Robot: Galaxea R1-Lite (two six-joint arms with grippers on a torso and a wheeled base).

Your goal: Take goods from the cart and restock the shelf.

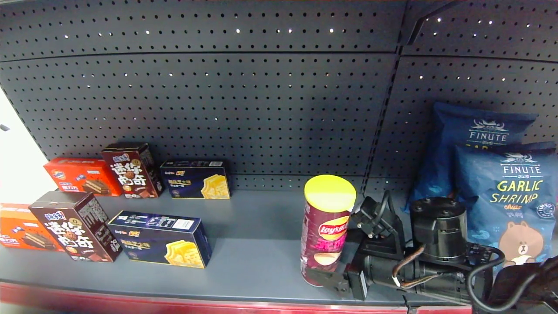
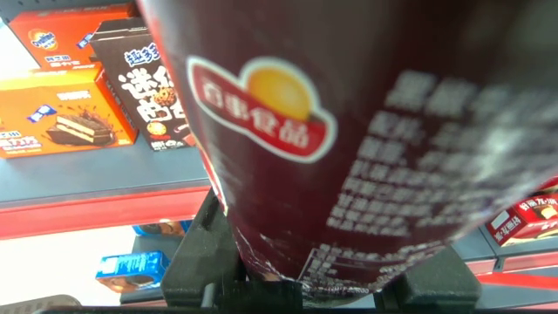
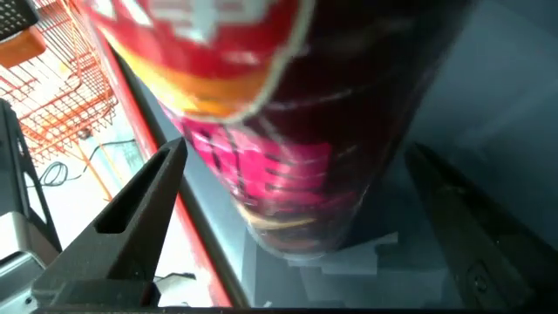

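Head view | chips can (image 1: 327, 226) upright near shelf (image 1: 261, 235) front edge; bare shelf between it and blue biscuit box (image 1: 163, 240) | right tool (image 3: 296, 174) wide, straddling it | left tool (image 2: 323, 270) clamps second chips can (image 2: 349, 131)

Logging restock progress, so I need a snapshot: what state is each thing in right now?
shelf can: upright on the shelf, yellow lid on.
right gripper: open, fingers flanking that can.
second can: gripped by the left gripper.
left gripper: shut on second can.
snack boxes: closed, in two rows.
chip bags: standing against the back panel.
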